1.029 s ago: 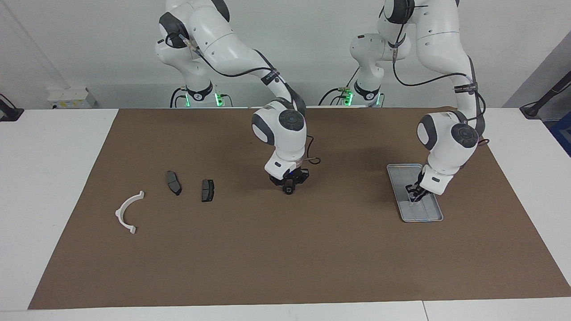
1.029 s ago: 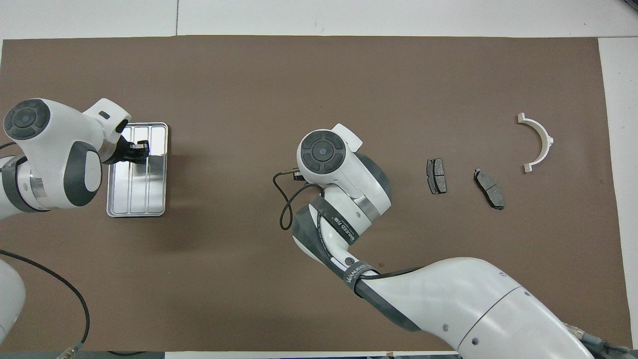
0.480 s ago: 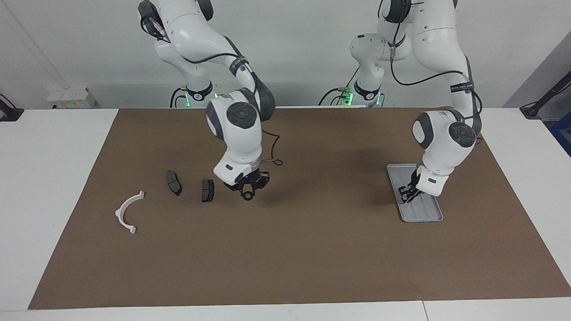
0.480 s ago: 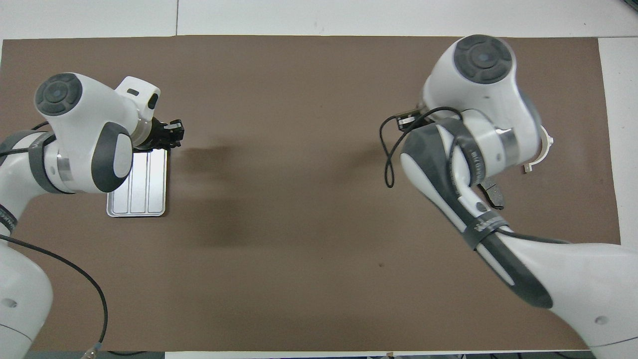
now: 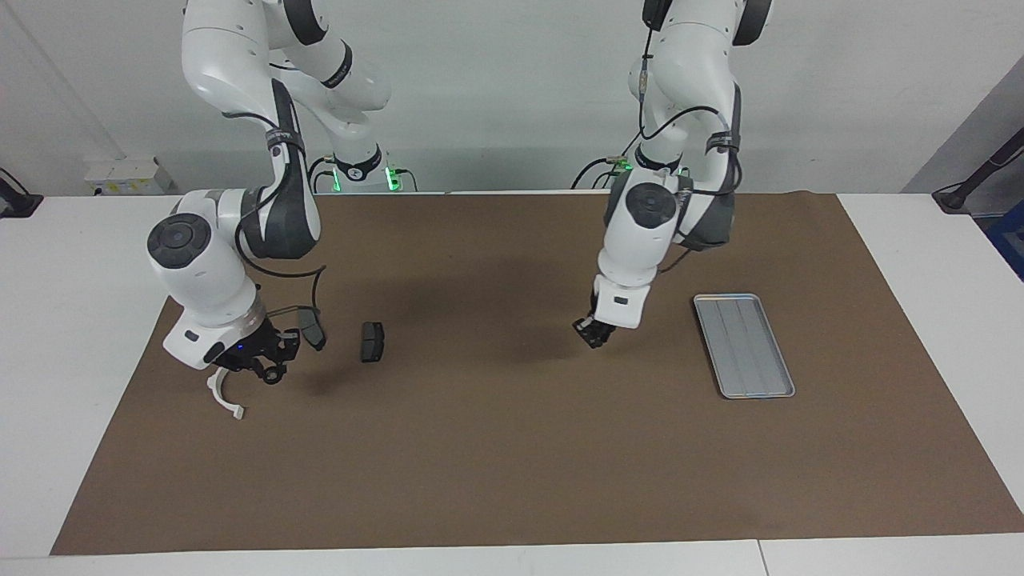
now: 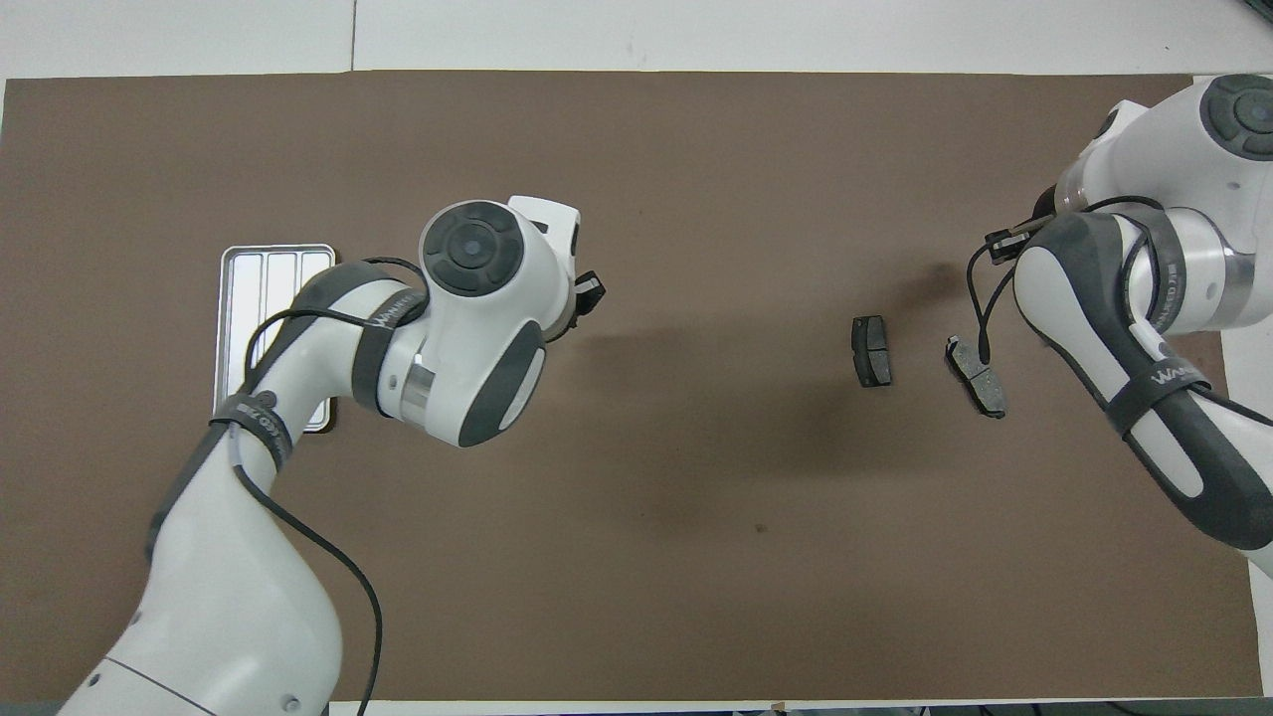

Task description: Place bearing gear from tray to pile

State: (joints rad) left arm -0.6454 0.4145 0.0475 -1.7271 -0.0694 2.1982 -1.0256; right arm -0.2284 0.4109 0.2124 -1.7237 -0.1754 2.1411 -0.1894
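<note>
My right gripper (image 5: 268,370) is over the white semicircular bracket (image 5: 226,402) of the pile. It is shut on a small dark ring, the bearing gear (image 5: 273,374). Two dark brake-pad pieces (image 5: 372,342) (image 5: 314,330) lie beside it; they also show in the overhead view (image 6: 871,350) (image 6: 977,376). There the right arm hides the bracket. The silver tray (image 5: 744,344) (image 6: 275,261) holds nothing. My left gripper (image 5: 594,334) (image 6: 589,293) hangs over the mat between tray and pile.
A brown mat (image 5: 512,464) covers the white table. The left arm's wrist and forearm (image 6: 477,318) cover part of the tray in the overhead view.
The right gripper carried the gear from mid-table, past the pads, to over the bracket. The left gripper rose out of the tray and swung toward mid-table.
</note>
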